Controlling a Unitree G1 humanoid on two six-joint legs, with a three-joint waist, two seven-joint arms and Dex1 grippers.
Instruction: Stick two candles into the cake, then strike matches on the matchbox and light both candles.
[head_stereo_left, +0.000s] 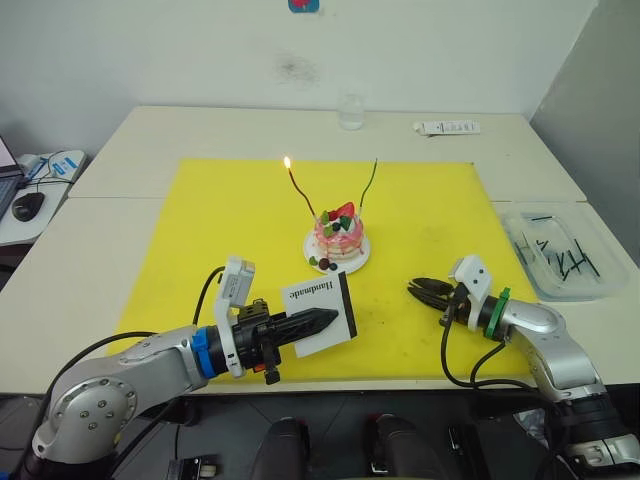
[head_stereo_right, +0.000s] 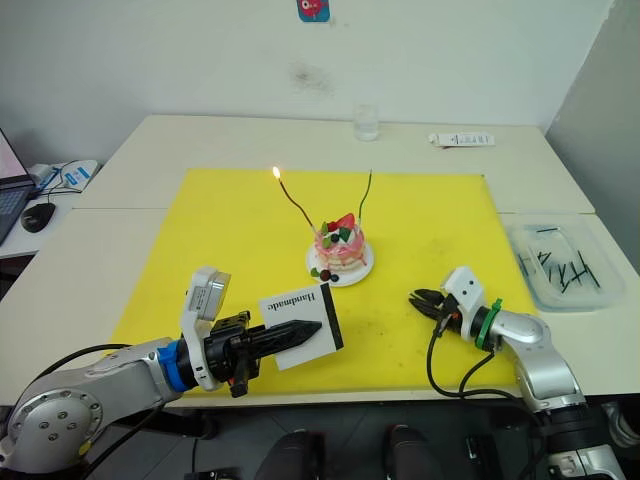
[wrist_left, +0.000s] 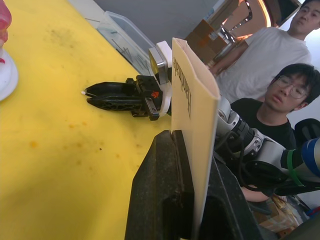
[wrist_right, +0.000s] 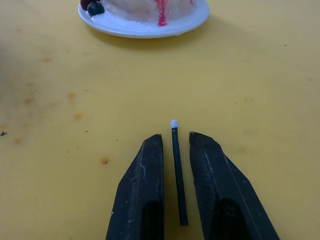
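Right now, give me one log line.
red candle lit | green candle unlit | left gripper holds white matchbox | right gripper around white-tipped match

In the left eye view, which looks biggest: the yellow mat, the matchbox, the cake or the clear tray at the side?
Largest to smallest as they look:
1. Yellow mat
2. Clear tray
3. Matchbox and cake: too alike to rank, and the matchbox is nearer the camera.

Pink cake (head_stereo_left: 337, 236) on white plate (head_stereo_left: 355, 262), yellow mat (head_stereo_left: 200, 230), white black-edged matchbox (head_stereo_left: 318, 312), black white-tipped match (wrist_right: 176, 165).
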